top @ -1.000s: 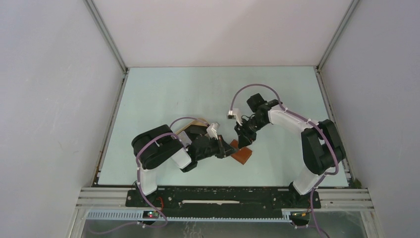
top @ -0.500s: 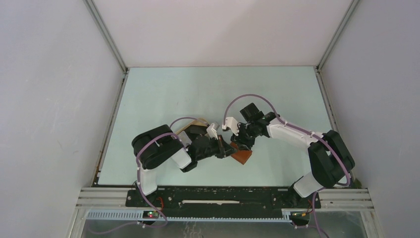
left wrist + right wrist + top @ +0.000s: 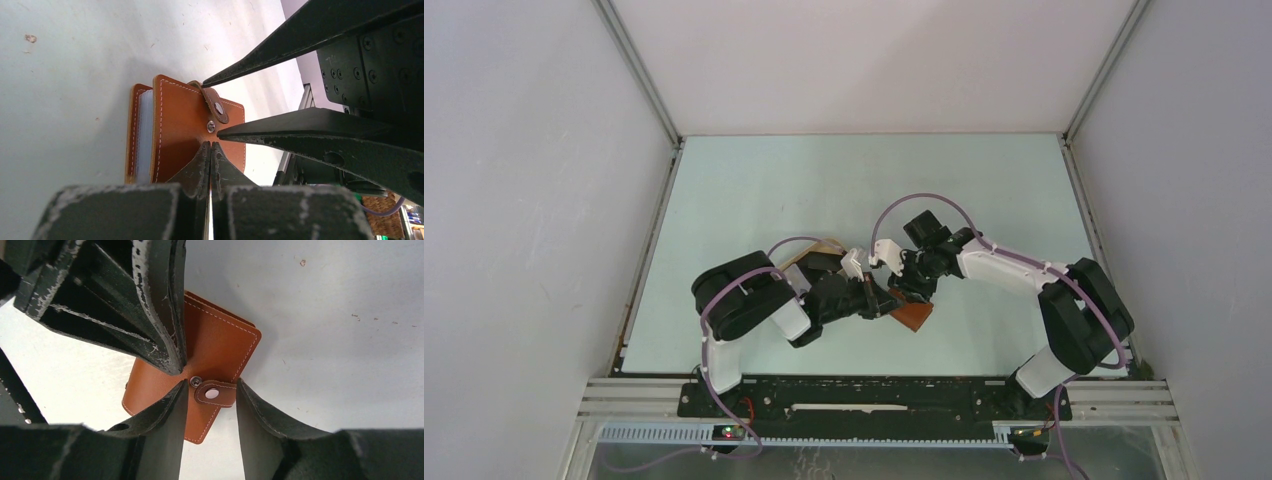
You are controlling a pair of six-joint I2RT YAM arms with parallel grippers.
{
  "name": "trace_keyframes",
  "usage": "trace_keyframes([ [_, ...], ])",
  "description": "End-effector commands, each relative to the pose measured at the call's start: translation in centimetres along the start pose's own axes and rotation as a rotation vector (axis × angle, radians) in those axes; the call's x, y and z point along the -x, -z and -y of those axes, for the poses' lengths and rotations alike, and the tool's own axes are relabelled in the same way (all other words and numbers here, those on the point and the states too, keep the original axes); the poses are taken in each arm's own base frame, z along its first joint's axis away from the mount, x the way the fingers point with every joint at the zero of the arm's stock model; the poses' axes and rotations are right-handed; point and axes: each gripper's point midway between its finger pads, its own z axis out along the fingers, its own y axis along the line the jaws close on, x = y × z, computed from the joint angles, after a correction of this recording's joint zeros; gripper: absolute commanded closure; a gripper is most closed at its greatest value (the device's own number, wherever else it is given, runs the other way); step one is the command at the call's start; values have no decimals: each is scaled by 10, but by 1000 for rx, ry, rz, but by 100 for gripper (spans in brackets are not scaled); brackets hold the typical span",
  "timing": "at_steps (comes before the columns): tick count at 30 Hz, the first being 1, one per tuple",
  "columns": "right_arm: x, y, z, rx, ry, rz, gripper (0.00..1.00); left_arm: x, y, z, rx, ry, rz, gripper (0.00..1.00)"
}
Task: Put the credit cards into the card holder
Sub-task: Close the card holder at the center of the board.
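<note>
The holder [image 3: 913,316] lies flat on the table [image 3: 754,200], in the near half and about midway across. Both arms meet over it. It is brown leather with pale stitching.

The left gripper [image 3: 210,146] has its fingers pressed together, with nothing seen between them. The tips touch the holder's top cover just below the stud [image 3: 211,127]. Cannot tell whether they bear down or only rest.

The right gripper [image 3: 212,382] has its fingers spread, one on each side of the strap [image 3: 215,393] and close to it. Cannot tell whether either finger touches the strap.

The strap folds over from the holder's edge onto the cover. Its snap cap sits just beside the stud, not over it, so it is unfastened.

In the left wrist view, the top cover stands slightly off the lower one along one side. Pale leaves [image 3: 143,135] show in the gap; cannot tell whether any of them is a card.

A beige tray [image 3: 822,244] sits behind the left arm, mostly hidden by it.
</note>
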Motion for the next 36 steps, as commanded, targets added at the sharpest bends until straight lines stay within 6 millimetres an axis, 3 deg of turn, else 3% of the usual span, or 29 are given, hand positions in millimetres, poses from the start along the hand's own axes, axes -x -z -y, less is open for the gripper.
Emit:
trace_keyframes([
  [1, -5, -3, -1, -2, 24, -29, 53, -10, 5, -27, 87, 6, -25, 100],
  [15, -2, 8, -4, 16, 11, -15, 87, -10, 5, -28, 90, 9, -25, 100],
  [18, -3, 11, -2, 30, -16, -6, 99, -10, 5, -28, 89, 9, -25, 100],
  [36, 9, 15, -15, 254, -254, 74, 100, -10, 3, -30, 100, 15, -24, 100],
])
